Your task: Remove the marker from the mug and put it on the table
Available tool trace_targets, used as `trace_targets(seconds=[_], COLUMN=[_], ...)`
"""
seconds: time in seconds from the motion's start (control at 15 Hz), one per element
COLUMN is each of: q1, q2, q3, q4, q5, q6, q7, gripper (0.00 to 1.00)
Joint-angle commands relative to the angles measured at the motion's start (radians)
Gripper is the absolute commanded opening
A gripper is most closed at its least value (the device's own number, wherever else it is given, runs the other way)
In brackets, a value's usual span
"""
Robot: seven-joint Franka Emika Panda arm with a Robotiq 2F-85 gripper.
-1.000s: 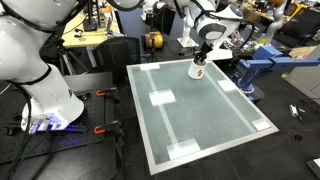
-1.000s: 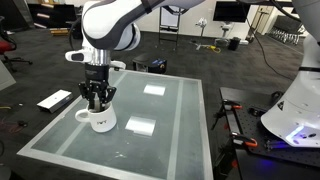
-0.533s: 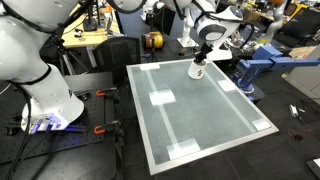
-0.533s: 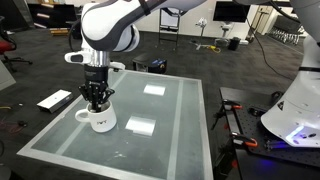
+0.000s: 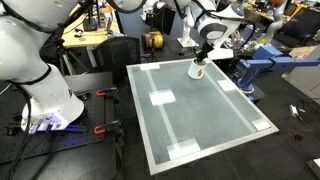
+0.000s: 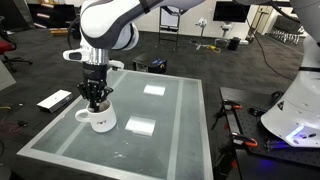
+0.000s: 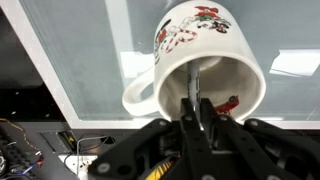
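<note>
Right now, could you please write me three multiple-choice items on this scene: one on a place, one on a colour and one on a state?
1. Where does the mug stand on the table?
A. at the middle
B. near an edge
C. off it, on the floor

2. What colour is most of the mug's body?
A. white
B. black
C. blue

3. How is the marker placed?
A. lying flat on the table
B. standing inside the mug
C. lifted clear above the mug

Answers:
1 B: in both exterior views the mug sits close to the table's rim.
2 A: the wrist view shows a white body with small red decoration.
3 B: the wrist view shows the marker inside the mug, between the fingers of the gripper.
</note>
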Motion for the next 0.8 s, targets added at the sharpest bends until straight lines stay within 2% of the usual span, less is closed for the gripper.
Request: trace_targets(seconds=[0.0, 0.47, 0.73], q1=[-0.004, -0.009, -0.01], q2=[-0.042, -0.173, -0.285], q3=[0.012, 0.028, 0.029], q4=[-0.01, -0.089, -0.183], q5=[-0.026, -0.009, 0.005], q6=[-0.002, 0.042, 0.079], q7=[0.032, 0.022, 0.029], gripper=[0.03, 0.03, 0.03])
